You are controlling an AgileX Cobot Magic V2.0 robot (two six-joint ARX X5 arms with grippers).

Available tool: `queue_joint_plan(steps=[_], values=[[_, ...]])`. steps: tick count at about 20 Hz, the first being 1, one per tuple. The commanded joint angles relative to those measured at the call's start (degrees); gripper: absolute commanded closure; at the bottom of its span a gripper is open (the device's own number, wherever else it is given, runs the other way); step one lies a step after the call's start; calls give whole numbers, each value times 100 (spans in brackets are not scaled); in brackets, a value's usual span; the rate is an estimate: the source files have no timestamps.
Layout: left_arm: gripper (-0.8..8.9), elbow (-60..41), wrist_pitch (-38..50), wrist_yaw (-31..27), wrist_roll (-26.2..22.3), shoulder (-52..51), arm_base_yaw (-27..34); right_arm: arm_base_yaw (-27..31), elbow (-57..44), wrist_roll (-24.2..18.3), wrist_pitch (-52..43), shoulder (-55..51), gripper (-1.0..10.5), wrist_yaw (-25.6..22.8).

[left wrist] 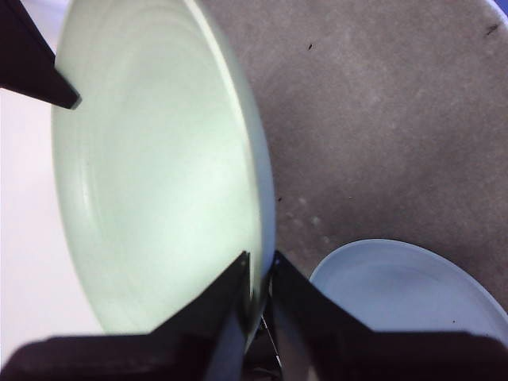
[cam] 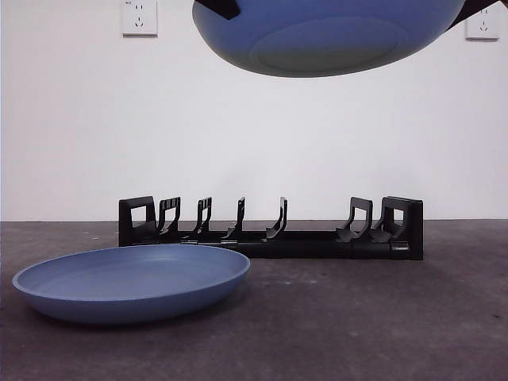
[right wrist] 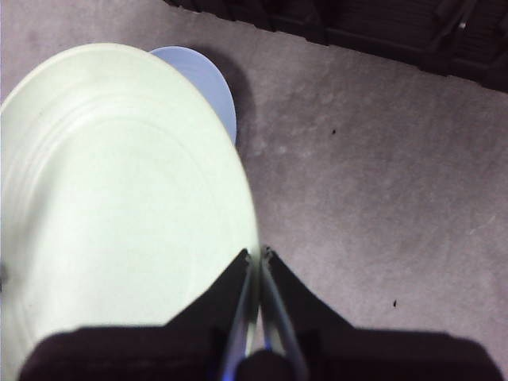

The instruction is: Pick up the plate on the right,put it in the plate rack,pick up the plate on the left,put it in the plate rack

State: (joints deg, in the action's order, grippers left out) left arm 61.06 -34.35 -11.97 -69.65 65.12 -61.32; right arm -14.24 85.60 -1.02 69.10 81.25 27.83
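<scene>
The front view sits low at table height, looking level across the table to the plate rack and far wall. Each wrist view looks steeply down, close against the raised plate. All three views share that plate and the lower blue plate.

You have two plates, one raised and one on the table, and one rack.
</scene>
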Motion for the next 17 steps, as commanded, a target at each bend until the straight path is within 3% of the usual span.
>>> queue_joint_plan(steps=[1, 5, 11, 17], values=[[822, 0, 37, -118, 236, -22, -15, -7, 2, -50, 17, 24, 956, 26], [821, 0, -42, -116, 433, -22, -24, -4, 2, -50, -136, 22, 930, 26], [821, 0, -76, -111, 1001, -22, -24, -4, 7, 66, -494, 20, 589, 212], [821, 0, -13, 310, 1954, -22, 28, 7, 24, 297, -1209, -214, 585, 240]])
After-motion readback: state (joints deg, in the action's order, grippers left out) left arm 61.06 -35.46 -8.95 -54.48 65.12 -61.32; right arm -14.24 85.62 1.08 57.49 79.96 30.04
